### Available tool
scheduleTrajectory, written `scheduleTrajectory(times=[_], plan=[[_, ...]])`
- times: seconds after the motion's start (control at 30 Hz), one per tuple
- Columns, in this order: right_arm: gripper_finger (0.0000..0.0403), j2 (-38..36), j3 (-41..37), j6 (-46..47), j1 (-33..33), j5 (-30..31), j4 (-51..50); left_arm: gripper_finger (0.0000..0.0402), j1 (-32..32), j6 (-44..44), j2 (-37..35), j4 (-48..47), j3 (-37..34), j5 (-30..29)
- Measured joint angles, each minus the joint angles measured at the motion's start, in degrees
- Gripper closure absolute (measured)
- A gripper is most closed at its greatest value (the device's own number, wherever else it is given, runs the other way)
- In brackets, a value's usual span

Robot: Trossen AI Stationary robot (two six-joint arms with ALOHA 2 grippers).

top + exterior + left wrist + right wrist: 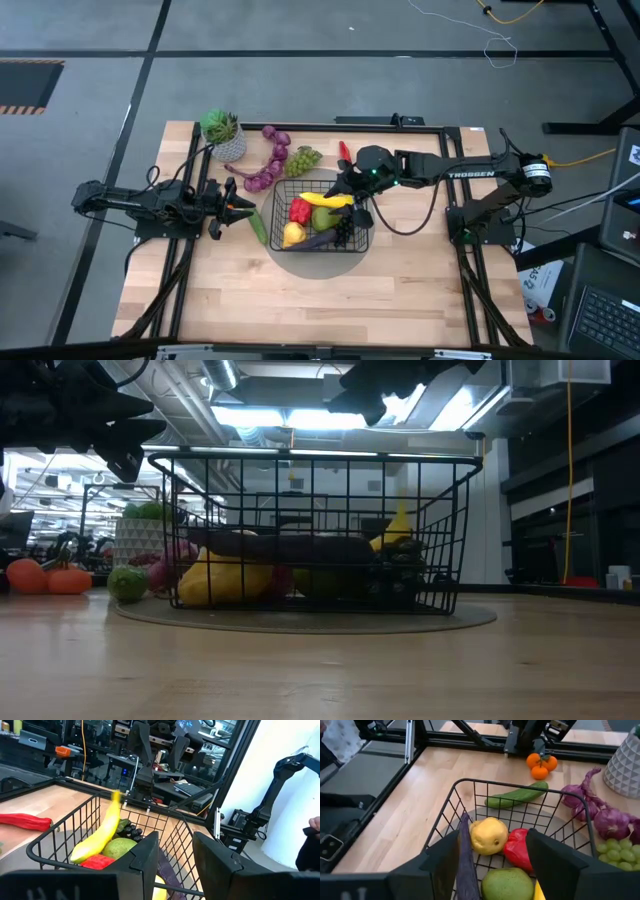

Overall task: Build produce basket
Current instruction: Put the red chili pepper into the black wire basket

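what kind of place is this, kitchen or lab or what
Most likely a robotics lab or workshop, not a kitchen: two arms on a wooden table over a wire basket, exposed ceiling ducts, and benches of equipment behind.

Black wire basket (322, 218) of toy produce (318, 212) upright at the table's middle.

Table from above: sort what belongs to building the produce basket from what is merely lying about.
Belongs to the job:
- basket, holding a banana, pear, red pepper, yellow fruit, aubergine
- cucumber, red onions, green grapes, chilli, all outside it
- right claw, open over the basket

Lying about:
- potted plant
- left claw, open, waiting beside the basket
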Motion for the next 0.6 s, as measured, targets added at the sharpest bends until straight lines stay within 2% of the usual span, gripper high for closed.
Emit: scheduleTrajectory(times=[0.6], plan=[[0.0176, -0.02, 0.00, -1.90, 0.02, -0.03, 2.92, 0.0286, 0.00, 0.00, -0.01, 0.01, 0.00, 0.01]])
